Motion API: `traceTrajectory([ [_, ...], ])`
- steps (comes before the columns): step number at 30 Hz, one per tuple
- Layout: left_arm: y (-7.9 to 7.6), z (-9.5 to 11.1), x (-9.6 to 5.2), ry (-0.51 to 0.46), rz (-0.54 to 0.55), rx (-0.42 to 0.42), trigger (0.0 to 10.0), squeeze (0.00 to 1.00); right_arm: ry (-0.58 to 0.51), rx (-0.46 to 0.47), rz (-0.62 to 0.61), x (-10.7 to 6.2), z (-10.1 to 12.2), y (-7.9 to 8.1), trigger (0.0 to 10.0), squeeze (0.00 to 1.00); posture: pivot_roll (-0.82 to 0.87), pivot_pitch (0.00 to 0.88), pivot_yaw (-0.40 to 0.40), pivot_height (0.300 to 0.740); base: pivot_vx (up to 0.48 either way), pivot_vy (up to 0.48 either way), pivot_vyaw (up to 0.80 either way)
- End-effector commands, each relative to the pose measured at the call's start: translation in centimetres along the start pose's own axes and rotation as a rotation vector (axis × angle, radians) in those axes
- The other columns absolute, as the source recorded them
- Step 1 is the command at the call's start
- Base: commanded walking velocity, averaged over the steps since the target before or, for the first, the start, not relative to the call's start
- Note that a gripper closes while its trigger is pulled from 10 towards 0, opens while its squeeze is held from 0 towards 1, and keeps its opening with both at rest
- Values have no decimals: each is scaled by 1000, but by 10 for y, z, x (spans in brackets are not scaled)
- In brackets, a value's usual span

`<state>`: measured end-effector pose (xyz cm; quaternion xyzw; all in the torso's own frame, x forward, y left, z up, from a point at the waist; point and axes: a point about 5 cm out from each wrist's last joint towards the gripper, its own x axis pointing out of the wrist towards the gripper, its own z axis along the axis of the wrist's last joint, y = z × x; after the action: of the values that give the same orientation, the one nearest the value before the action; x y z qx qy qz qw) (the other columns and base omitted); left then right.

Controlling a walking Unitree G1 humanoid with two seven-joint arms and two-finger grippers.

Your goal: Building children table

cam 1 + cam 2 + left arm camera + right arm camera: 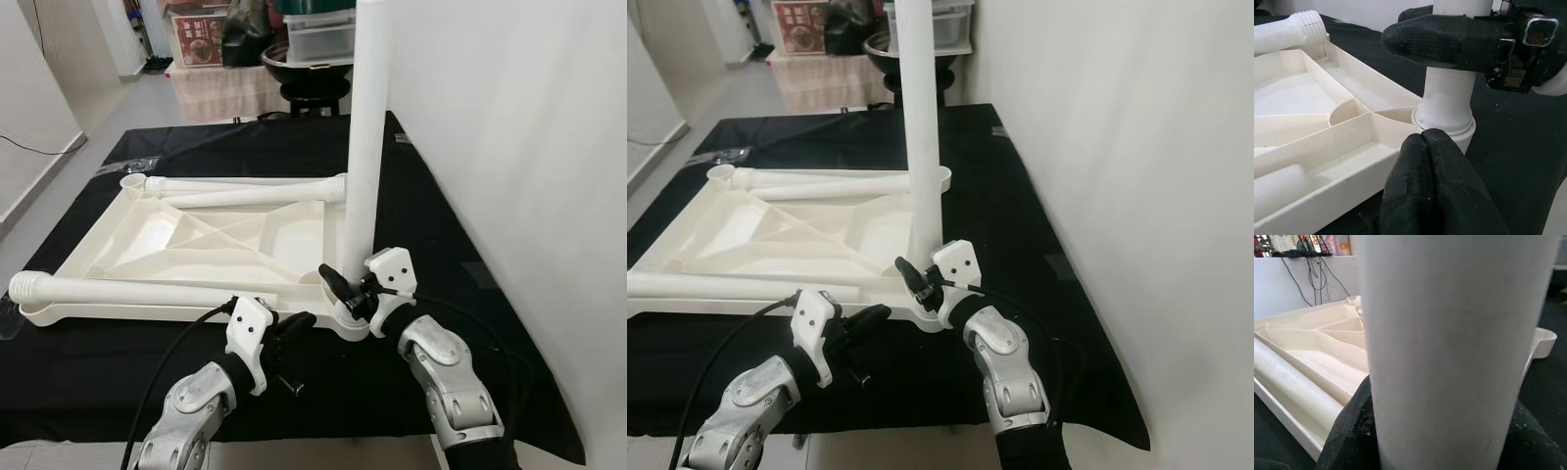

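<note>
While the white tabletop (pixel 196 245) is laid upside down on the black cloth (pixel 411 196) of the desk, its ribbed underside turned up, one white leg (pixel 364 147) is held upright in the corner socket (pixel 1447 128) nearest the robot, close to the white wall (pixel 529 147). The right gripper (pixel 345 290) is placed low on this leg, just above the socket, and its black fingers (pixel 1430 40) are clamped around the tube from both sides. The left gripper (pixel 289 328) is stationed just beside the tabletop's near edge, close to the same corner, with its fingers (pixel 1432 186) pressed together and nothing seen between them; whether they touch the tabletop's rim cannot be told. Three further legs are laid flat on the tabletop: a near leg (pixel 127 291) along the edge closest to the robot, its threaded end pointing to the robot's left, and two far legs (pixel 245 186) along the opposite edge. A black cable (pixel 176 343) is seen running up from the left arm. Behind the desk, a black stool (pixel 313 88) and stacked boxes (pixel 318 29) can be made out.
</note>
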<state>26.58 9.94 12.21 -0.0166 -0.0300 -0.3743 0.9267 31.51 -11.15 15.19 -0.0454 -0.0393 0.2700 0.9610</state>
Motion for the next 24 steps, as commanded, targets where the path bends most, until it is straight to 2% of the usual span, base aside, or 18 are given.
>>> traceTrajectory([
  [1,2,-3,-3,8,12,0,10000,0,94,53,-8,-4,-20,-1,10000,0,-138,71,10,740,0,0,0],
  [2,2,-3,-2,9,9,0,10000,0,81,94,4,-5,-18,-1,10000,0,-138,71,10,740,0,0,0],
  [3,2,-3,-2,9,9,0,10000,0,81,94,4,-5,-18,-1,10000,0,-138,71,10,740,0,0,0],
  [4,1,-4,-1,11,4,1,10000,0,62,115,55,-4,-10,-4,10000,1000,-140,59,16,740,0,0,0],
  [5,1,-4,-1,11,4,1,10000,0,62,115,55,-4,-10,-4,10000,1000,-140,59,16,740,0,0,0],
  [6,1,-4,-1,13,0,0,10000,0,44,88,151,-2,-1,-10,10000,1000,-140,51,21,740,0,0,0],
  [7,1,-4,-1,13,0,0,10000,0,44,88,151,-2,-1,-10,10000,1000,-140,51,21,740,0,0,0],
  [8,0,-5,0,14,-3,0,10000,0,40,46,217,-1,7,-16,10000,1000,-140,51,21,740,0,0,0],
  [9,0,-5,0,14,-3,0,10000,0,40,46,217,-1,7,-16,10000,1000,-140,51,21,740,0,0,0],
  [10,0,-5,0,15,-5,0,10000,0,53,6,286,1,11,-23,10000,871,-135,49,20,740,0,0,0],
  [12,0,-5,0,15,-5,0,10000,0,53,6,286,1,11,-23,10000,871,-135,49,20,740,0,0,0],
  [13,0,-5,1,14,-5,0,10000,0,93,-47,390,4,14,-31,10000,0,-129,48,17,740,0,0,0],
  [14,0,-5,1,13,-3,1,10000,0,131,-82,471,6,15,-39,10000,0,-125,48,15,740,0,0,0],
  [15,0,-5,1,12,0,1,10000,0,160,-81,528,8,17,-47,10000,0,-121,48,14,740,0,0,0],
  [16,0,-5,1,12,0,1,10000,0,160,-81,528,8,17,-47,10000,0,-121,48,14,740,0,0,0],
  [17,-1,-5,0,10,4,1,10000,0,176,-63,551,15,21,-55,10000,0,-110,48,11,740,0,0,0],
  [20,-1,-5,0,10,9,1,10000,0,175,-57,514,24,27,-63,10000,0,-108,48,10,740,0,0,0],
  [24,-2,-5,-1,9,10,1,10000,0,165,-34,478,29,31,-67,9725,0,-103,55,8,740,0,0,0],
])
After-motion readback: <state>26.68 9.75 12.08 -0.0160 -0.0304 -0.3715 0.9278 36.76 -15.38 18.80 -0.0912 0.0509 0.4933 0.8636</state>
